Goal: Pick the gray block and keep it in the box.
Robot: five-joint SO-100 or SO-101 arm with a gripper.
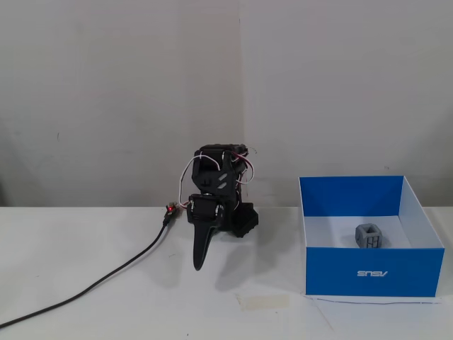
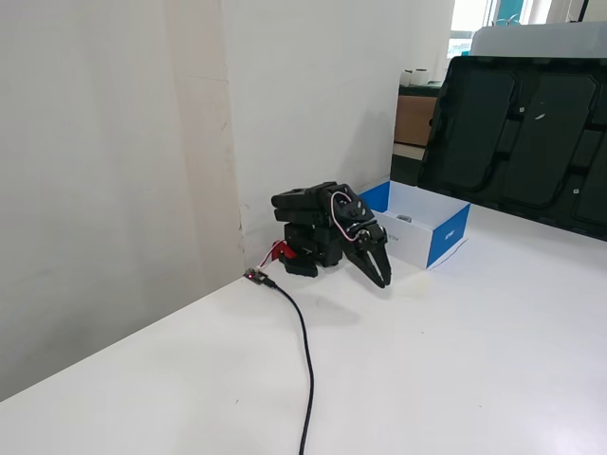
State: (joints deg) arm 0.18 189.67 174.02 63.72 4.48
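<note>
The gray block (image 1: 368, 236) lies on the white floor of the blue box (image 1: 371, 273), toward its middle, in a fixed view. In the other fixed view the box (image 2: 446, 236) stands behind the arm, and the block is only a faint speck inside it. The black arm is folded low over its base. Its gripper (image 1: 197, 265) (image 2: 383, 282) points down at the table left of the box, shut, with nothing between the fingers.
A black cable (image 1: 106, 281) (image 2: 306, 360) runs from the arm's base across the white table toward the front. A strip of tape (image 1: 263, 301) lies on the table in front of the arm. A large black tray (image 2: 517, 142) leans behind the table.
</note>
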